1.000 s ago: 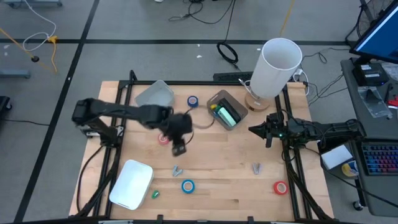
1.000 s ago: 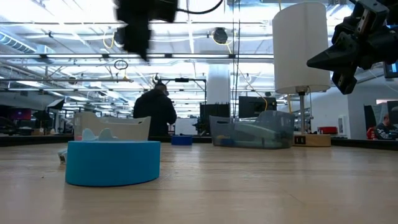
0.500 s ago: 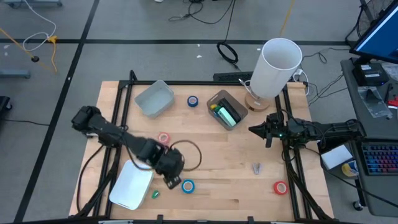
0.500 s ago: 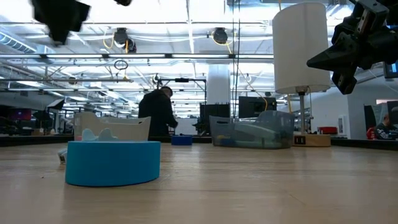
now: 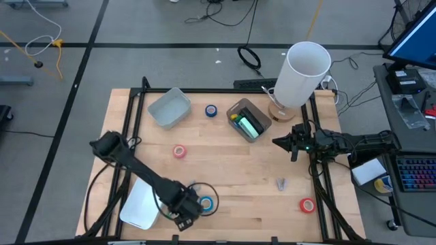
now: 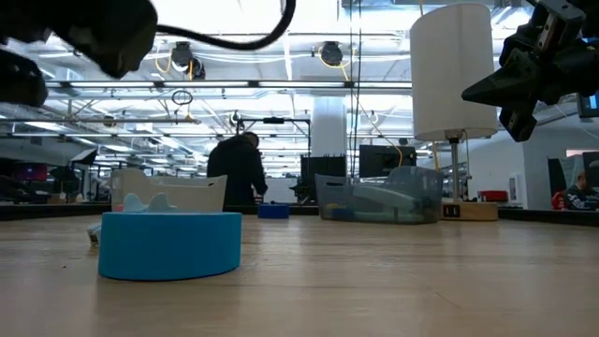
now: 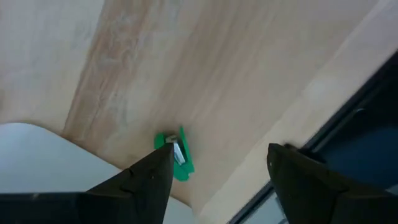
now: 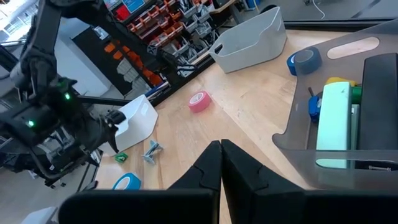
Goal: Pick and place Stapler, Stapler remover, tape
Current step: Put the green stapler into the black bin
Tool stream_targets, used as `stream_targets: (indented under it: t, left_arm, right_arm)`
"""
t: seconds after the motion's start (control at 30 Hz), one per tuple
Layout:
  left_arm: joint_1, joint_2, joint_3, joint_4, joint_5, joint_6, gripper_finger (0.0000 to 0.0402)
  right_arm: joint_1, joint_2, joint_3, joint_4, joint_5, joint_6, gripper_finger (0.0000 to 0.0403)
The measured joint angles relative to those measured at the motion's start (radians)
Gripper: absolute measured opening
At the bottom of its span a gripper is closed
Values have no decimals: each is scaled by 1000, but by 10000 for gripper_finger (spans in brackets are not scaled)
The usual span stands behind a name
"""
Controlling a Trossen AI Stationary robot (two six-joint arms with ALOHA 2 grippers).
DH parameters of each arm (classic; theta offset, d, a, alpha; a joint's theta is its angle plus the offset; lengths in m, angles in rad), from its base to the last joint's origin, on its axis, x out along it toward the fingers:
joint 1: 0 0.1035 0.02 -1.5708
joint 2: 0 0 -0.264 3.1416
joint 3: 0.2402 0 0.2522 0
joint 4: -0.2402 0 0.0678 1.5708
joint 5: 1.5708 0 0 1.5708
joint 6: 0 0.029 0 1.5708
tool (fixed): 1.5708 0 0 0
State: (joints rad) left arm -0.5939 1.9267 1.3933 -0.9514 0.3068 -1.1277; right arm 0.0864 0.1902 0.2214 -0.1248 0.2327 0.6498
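Note:
My left gripper hangs open above the table's near edge, beside a blue tape roll. In its wrist view a small green block lies on the wood below the gripper, near one fingertip. A stapler remover lies just beyond the gripper and another lies farther right. A pink roll, a red roll and a second blue roll lie flat on the table. The green-and-white stapler rests in a clear bin. My right gripper waits shut at the right.
A white container sits left of my left gripper, close to the near edge. A grey bin and the clear bin stand toward the far side. A tall white cylinder stands at the far right corner. A person stands beyond the table.
My left gripper has swept from the middle of the table, by the pink roll, toward the near edge. It now hangs over the green block beside the blue roll. No object has moved.

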Motion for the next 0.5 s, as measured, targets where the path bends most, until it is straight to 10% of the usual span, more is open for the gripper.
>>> stream_targets:
  t: [0.5]
  left_arm:
    - [-16,33,-4,-93,-42,19,257]
  right_arm:
    - [0,0,0,0,-2,0,4]
